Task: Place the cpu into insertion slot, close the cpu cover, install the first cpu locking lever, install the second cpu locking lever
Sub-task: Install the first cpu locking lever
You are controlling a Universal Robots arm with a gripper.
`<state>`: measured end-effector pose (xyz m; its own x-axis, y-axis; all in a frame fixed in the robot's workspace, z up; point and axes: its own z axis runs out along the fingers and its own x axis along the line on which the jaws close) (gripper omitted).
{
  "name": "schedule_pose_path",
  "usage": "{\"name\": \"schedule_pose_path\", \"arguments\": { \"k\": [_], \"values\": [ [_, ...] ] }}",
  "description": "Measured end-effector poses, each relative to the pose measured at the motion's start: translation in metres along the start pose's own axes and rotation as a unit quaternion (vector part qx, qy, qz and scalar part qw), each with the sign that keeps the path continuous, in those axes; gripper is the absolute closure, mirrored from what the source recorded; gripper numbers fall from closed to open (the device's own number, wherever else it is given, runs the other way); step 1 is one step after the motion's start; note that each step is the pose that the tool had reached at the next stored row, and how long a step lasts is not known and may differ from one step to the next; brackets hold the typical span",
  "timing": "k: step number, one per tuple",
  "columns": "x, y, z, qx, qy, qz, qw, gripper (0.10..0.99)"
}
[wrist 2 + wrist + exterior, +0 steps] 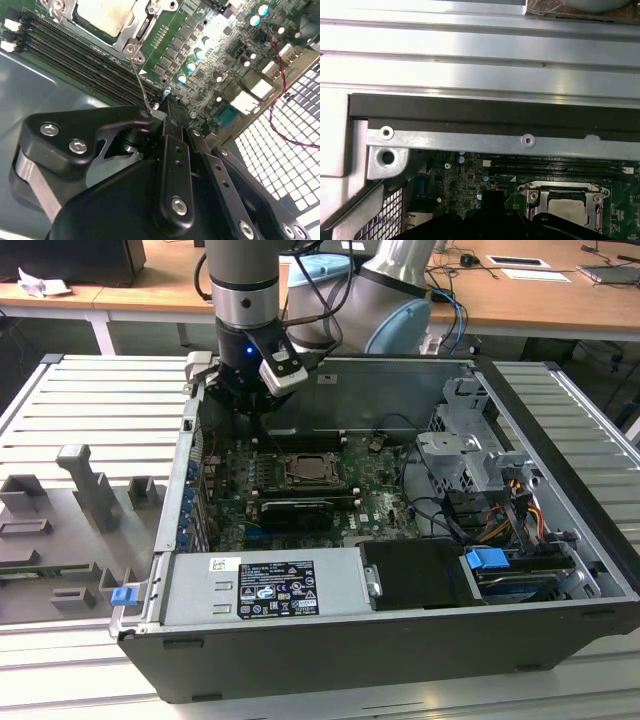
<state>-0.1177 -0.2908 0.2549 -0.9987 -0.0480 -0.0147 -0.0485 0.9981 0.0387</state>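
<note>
The robot arm's end effector hangs inside an open computer case, its black fingers drawn together. In the second wrist view the free end of a thin wire locking lever lies against the fingertips; whether it is pinched between them cannot be told. The lever runs from there to a screw at the corner of the cpu cover, just beyond the tips.

The cpu sits in the insertion slot, its dull silver top showing through the square cut-out of the grey metal cover, which lies down over it. In the exterior view the slot is below the end effector, slightly to the exterior view's right, near but not touching. Long black memory slots run beside it on the green motherboard.

The case lies on its side on a desk of ribbed pale metal. Grey moulded fixtures stand on the desk at the exterior view's left, well apart from the end effector. A silver power supply box and a blue plastic tab sit in the near part of the case. Wooden tables cross the room behind.
</note>
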Motion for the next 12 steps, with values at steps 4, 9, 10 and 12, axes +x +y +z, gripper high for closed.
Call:
{"name": "schedule_pose_path", "arguments": {
  "k": [4,9,10,12],
  "values": [
    [-0.0066,-0.0003,0.0,0.0,0.0001,0.0,1.0,0.98],
    [-0.0117,-0.0006,0.0001,0.0001,0.0001,0.0,1.0,0.98],
    [-0.0121,-0.0006,0.0001,0.0,0.0001,0.0,1.0,0.98],
    [-0.0134,-0.0006,0.0001,0.0,0.0001,0.0,1.0,0.98]
  ]
}}
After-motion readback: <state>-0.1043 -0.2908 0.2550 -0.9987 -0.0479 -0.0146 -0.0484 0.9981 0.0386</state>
